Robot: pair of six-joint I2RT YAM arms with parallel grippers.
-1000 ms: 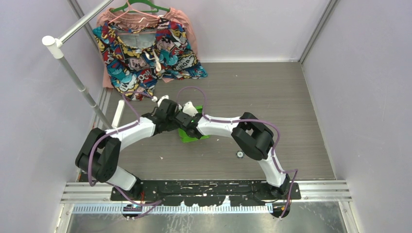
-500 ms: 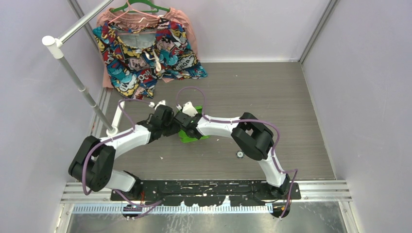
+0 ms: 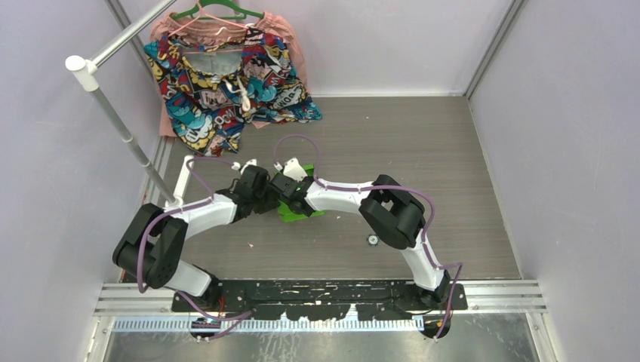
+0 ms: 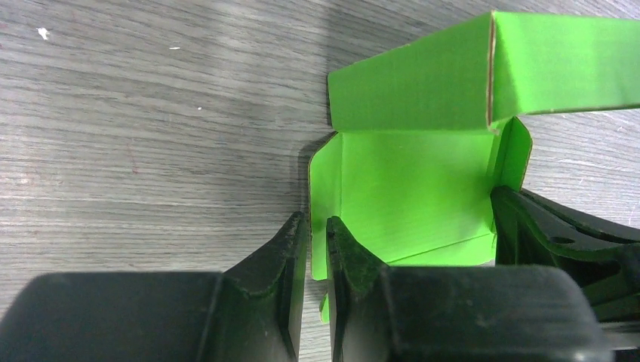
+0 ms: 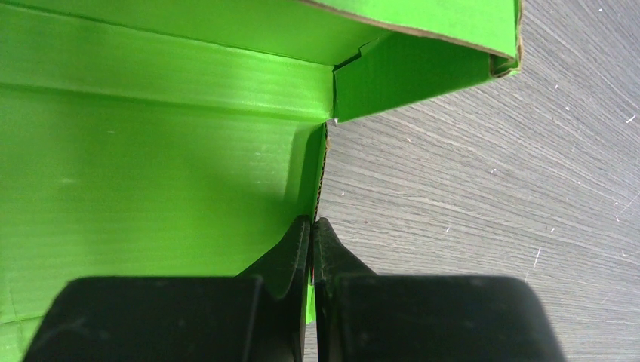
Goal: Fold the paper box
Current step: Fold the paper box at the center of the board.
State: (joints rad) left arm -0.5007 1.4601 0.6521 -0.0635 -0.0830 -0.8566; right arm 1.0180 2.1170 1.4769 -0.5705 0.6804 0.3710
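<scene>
While in right claw, paper box half-open

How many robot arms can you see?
2. The left white-and-black robot arm reaches in from the left, the right arm from the right; they meet at the lime-green paper box. No others seem hidden.

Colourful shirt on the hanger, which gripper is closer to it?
Left. The left gripper is on the side of the paper box facing the shirt; the right gripper is on its far side.

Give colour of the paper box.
Bright lime green all over; the paper box shows best in the left wrist view.
</scene>
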